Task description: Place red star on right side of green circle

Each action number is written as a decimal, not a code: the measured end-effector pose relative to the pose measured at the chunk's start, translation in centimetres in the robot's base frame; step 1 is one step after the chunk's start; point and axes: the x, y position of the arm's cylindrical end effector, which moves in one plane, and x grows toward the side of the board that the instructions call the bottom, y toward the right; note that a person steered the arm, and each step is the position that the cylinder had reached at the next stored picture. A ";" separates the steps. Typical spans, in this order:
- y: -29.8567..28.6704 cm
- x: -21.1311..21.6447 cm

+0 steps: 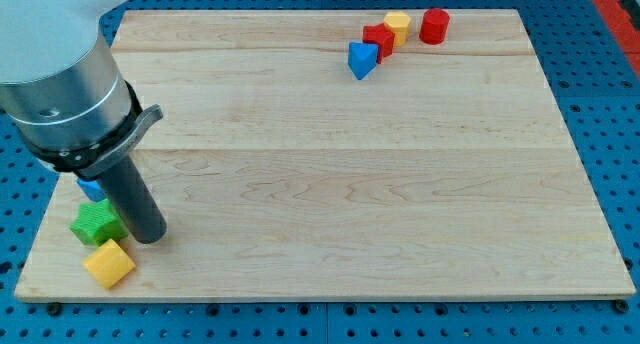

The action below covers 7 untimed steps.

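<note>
- The red star [378, 39] is sitting near the view's top, touching a yellow block [398, 26] and close to a blue block [362, 60].
- We are carrying no pincer, only a rod, and it is holding nothing.
- Our tip [150, 237] is resting far away, just beside a green block [97, 224].
- The star is looking light, hard and easy to slide, so we are planning to push its flat side.

Pale wooden board [330, 184] over blue pegboard. Far right: red cylinder [434, 26], yellow block [398, 26], red block [378, 39], blue triangular block [362, 60], last three touching. Near left: green star [94, 224], yellow cube [109, 263], blue block [90, 190] mostly hidden. My tip [151, 237] just right of green star.
</note>
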 end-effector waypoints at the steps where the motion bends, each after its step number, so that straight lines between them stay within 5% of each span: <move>1: 5.1 -0.2; 5: 44.7 -31.0; 6: 45.8 -36.3; 7: 39.3 -36.2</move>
